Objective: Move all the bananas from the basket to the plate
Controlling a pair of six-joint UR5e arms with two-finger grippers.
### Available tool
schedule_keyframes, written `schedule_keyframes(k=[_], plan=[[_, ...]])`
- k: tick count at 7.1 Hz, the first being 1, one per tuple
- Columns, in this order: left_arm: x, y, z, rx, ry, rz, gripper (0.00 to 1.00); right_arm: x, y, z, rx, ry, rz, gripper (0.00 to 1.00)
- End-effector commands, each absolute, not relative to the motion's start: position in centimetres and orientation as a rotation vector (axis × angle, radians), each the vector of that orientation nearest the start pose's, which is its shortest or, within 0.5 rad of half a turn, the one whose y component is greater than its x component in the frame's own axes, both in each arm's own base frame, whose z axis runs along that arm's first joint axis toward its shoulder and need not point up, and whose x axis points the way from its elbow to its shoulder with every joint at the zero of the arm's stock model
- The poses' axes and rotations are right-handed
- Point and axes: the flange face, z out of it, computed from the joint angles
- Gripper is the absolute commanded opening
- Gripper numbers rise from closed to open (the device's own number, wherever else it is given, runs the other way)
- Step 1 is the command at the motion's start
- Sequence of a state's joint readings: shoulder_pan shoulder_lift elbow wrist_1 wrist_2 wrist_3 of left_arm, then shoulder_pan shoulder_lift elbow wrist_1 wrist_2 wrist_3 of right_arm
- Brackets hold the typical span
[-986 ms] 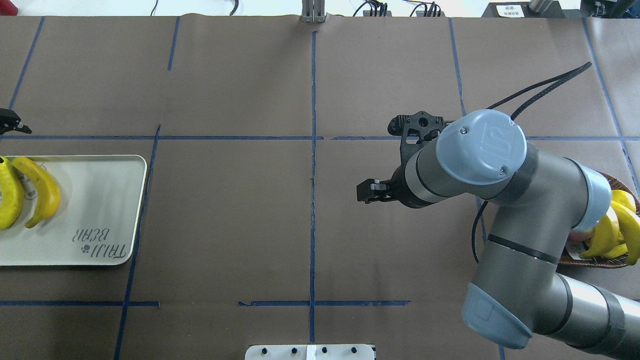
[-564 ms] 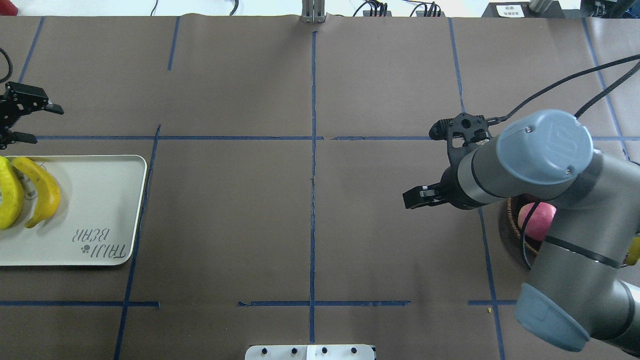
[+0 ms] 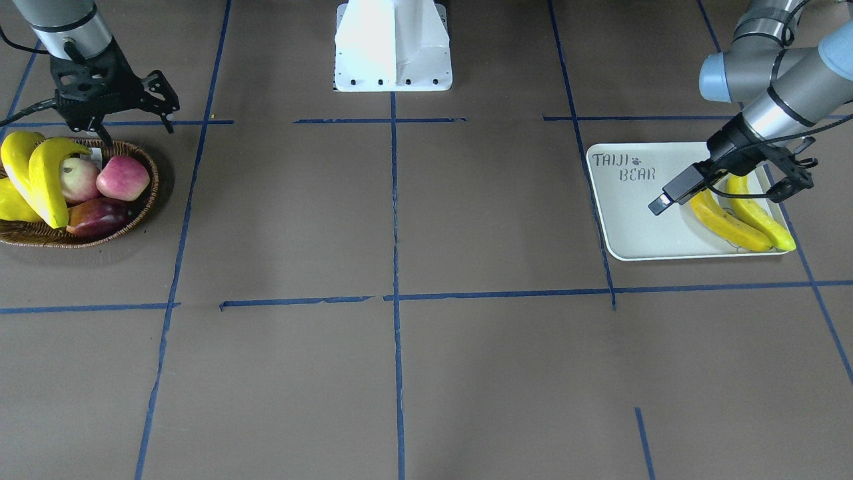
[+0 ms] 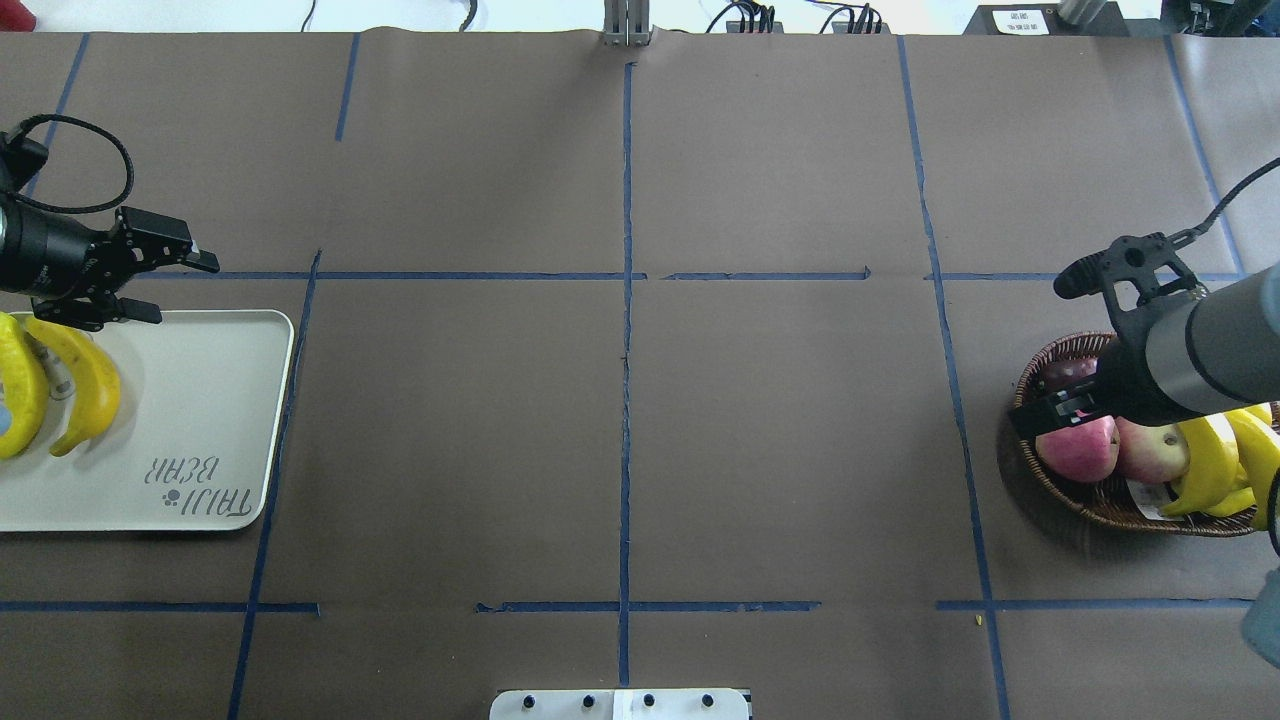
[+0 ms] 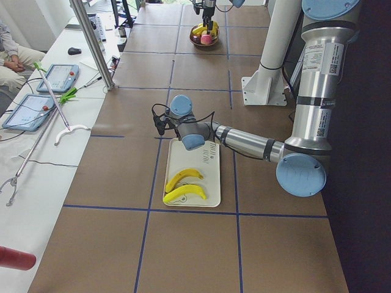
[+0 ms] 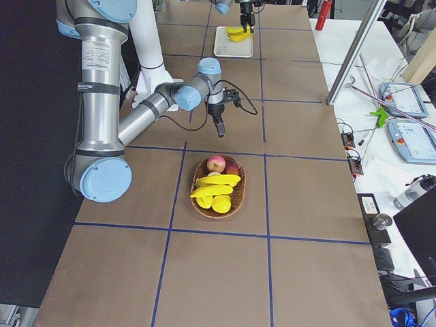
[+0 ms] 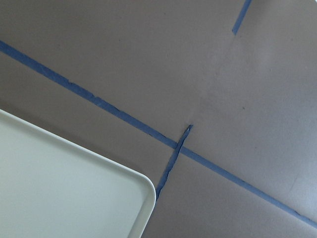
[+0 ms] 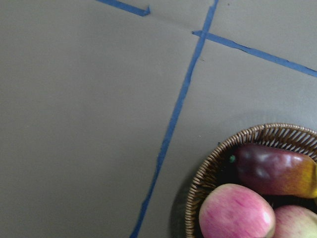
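Two bananas (image 4: 90, 385) (image 3: 723, 223) lie side by side on the plate (image 4: 200, 400), an off-white "TAIJI BEAR" tray at the table's left end. Two more bananas (image 4: 1210, 465) (image 3: 46, 180) lie in the wicker basket (image 4: 1022, 470) (image 3: 40, 237) at the right end. My left gripper (image 4: 165, 295) (image 3: 660, 203) hovers over the plate's far edge, looks open and holds nothing. My right gripper (image 4: 1050, 412) (image 3: 103, 133) hangs over the basket's inner rim beside the apples, looks open and holds nothing. The wrist views show no fingers.
The basket also holds two pink apples (image 4: 1080, 450), a dark red-purple fruit (image 8: 272, 168) and a shorter yellow fruit (image 3: 10, 203). Blue tape lines cross the brown table cover. The robot's white base (image 3: 393, 47) stands at the near middle edge.
My right arm has swung from the table's middle to the basket. My left gripper has moved right along the plate's far edge. The bananas have not moved.
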State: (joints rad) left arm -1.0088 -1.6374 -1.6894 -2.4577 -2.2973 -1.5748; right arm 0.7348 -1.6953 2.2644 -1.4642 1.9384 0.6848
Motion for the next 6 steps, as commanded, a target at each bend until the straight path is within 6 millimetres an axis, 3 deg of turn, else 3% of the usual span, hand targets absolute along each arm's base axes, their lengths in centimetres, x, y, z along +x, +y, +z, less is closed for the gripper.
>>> schedule_keyframes(k=[1, 4, 6], plan=[[23.1, -47.9, 46.1, -0.090, 1.219, -0.483, 1.00, -20.0, -32.6, 44.2, 0.272, -0.780, -0.272, 1.00], [23.0, -47.8, 46.1, -0.090, 1.219, -0.483, 1.00, -17.1, -31.8, 52.6, 0.313, -0.805, -0.230, 0.99], [23.0, -47.8, 46.0, -0.089, 1.220, -0.483, 1.00, -16.4, -32.0, 52.6, 0.304, -0.814, -0.199, 0.97]])
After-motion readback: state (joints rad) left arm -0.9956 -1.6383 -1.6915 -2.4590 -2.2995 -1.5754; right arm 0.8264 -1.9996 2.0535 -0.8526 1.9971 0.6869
